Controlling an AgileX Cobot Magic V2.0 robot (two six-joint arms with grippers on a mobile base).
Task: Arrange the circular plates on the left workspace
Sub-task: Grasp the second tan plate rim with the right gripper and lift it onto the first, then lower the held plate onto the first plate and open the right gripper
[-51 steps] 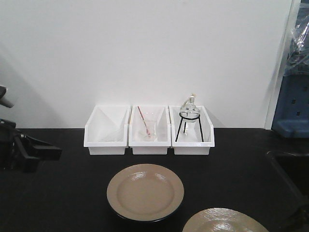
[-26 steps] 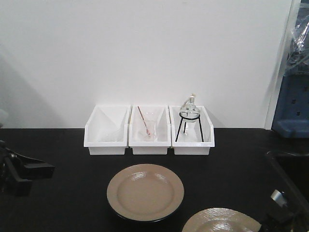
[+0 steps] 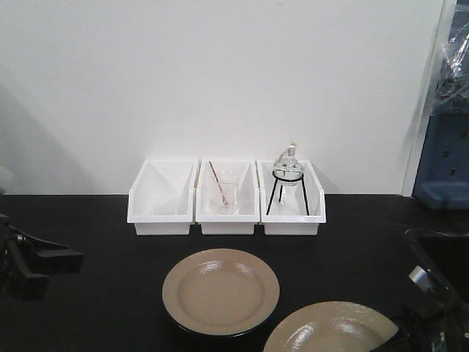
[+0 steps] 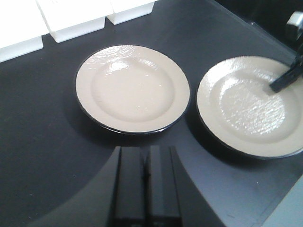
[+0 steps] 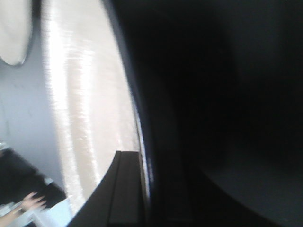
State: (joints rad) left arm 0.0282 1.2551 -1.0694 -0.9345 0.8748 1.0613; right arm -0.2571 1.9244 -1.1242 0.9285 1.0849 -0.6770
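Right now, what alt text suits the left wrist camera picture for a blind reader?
Two dark-rimmed tan plates against a black countertop, apart: the left plate untouched, the right plate gripped at its rim by the right pincer. White bins line the top; the shut left pincer shows below.

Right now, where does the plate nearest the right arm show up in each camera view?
Front view: the right-hand plate is bottom right, cut by the lower edge.
Left wrist view: right side, nearly whole.
Right wrist view: the tall pale band left of centre.
Shared landmark: the other plate, just left of it in front and left wrist views; probably the pale sliver top left in the right wrist view.
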